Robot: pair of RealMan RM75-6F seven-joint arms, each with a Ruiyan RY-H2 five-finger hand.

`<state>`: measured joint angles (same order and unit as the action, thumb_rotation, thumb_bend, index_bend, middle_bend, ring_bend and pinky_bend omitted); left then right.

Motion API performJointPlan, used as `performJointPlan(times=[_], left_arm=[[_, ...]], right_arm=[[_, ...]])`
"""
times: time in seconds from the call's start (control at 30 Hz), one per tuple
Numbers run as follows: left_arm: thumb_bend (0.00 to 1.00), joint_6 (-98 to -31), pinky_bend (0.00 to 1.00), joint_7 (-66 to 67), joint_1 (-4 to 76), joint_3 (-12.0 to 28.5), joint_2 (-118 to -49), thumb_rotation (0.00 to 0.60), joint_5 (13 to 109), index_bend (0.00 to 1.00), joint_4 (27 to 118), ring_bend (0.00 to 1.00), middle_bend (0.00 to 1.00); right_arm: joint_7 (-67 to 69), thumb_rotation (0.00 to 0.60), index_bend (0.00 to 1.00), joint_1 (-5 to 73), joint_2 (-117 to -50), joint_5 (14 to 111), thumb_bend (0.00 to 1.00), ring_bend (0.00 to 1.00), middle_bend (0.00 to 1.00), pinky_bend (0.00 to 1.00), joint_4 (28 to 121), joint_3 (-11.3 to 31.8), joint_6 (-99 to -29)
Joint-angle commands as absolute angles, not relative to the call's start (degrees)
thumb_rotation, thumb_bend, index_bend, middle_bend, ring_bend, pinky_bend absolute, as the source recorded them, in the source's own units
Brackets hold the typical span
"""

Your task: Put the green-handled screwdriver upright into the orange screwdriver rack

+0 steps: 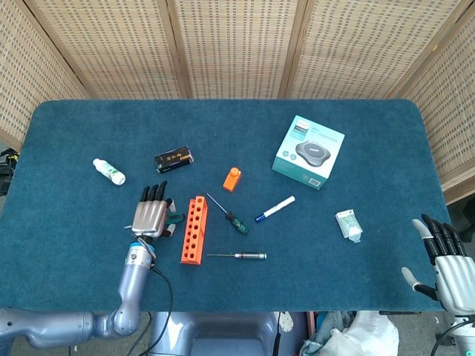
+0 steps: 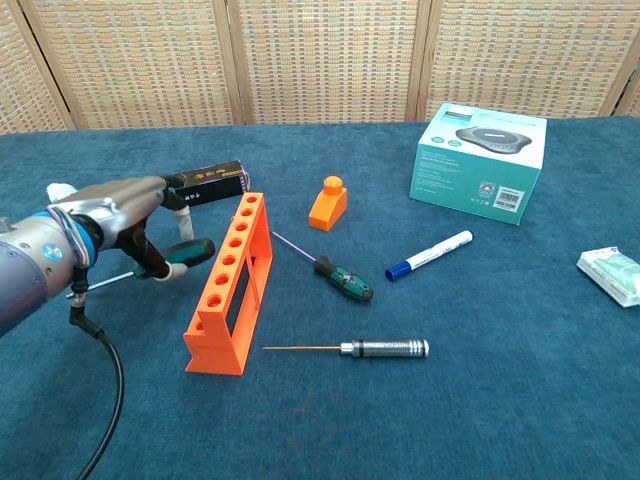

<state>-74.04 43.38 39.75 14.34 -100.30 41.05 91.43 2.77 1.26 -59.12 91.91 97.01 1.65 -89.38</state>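
Observation:
An orange rack [image 1: 194, 230] [image 2: 231, 283] with a row of holes stands on the blue table. Just left of it a green-handled screwdriver [image 2: 186, 251] [image 1: 176, 218] lies flat, its shaft pointing away from the rack. My left hand [image 1: 151, 211] [image 2: 120, 212] hovers over it with fingers stretched out and the thumb reaching down to the handle; no grip shows. A second screwdriver with a green and black handle [image 1: 236, 220] [image 2: 345, 279] lies right of the rack. My right hand [image 1: 445, 259] is at the table's near right corner, fingers spread and empty.
A steel-handled screwdriver [image 2: 385, 348] lies right of the rack's near end. Nearby are a blue-capped marker [image 2: 430, 253], an orange block [image 2: 328, 203], a black box [image 1: 174, 159], a white bottle [image 1: 109, 171], a teal boxed device [image 1: 309, 151] and a small white packet [image 1: 348, 225].

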Motion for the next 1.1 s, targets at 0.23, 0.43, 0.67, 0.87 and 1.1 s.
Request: performJointPlan(times=[0.23,0.43,0.67,0.87,1.1], left_arm=[[0.36,-79.01,0.00,35.26,34.98,15.79,-91.93,0.600,48.45,0.55,102.77,0.00,0.00],[0.36,-79.52,0.00,25.94,31.41,18.47,-85.79,0.600,51.07,0.56,113.17,0.00,0.00],[0.36,-79.51,0.00,16.72,28.73,20.63,-80.72,0.600,55.82,0.56,123.19,0.00,0.01],[0.36,-79.80,0.00,17.14,28.91,20.85,-79.05,0.600,56.71,0.56,126.91,0.00,0.01],[0.36,-78.90,0.00,16.53,30.17,21.67,-79.52,0.600,53.25,0.57,128.88,0.00,0.01]], right_arm=[[1.81,0.600,0.00,1.36,-59.36,92.12,0.26,0.00,0.00,0.00,97.25,1.50,-89.14],[0.89,0.600,0.00,1.38,-59.50,92.01,0.26,0.00,0.00,0.00,97.57,1.49,-89.01],[0.39,0.600,0.00,1.49,-59.70,91.87,0.26,0.00,0.00,0.00,97.63,1.43,-88.64],[0.54,0.600,0.00,1.44,-59.64,91.85,0.26,0.00,0.00,0.00,97.62,1.44,-88.75],[0.76,0.600,0.00,1.56,-59.64,91.65,0.26,0.00,0.00,0.00,97.56,1.40,-88.38]])
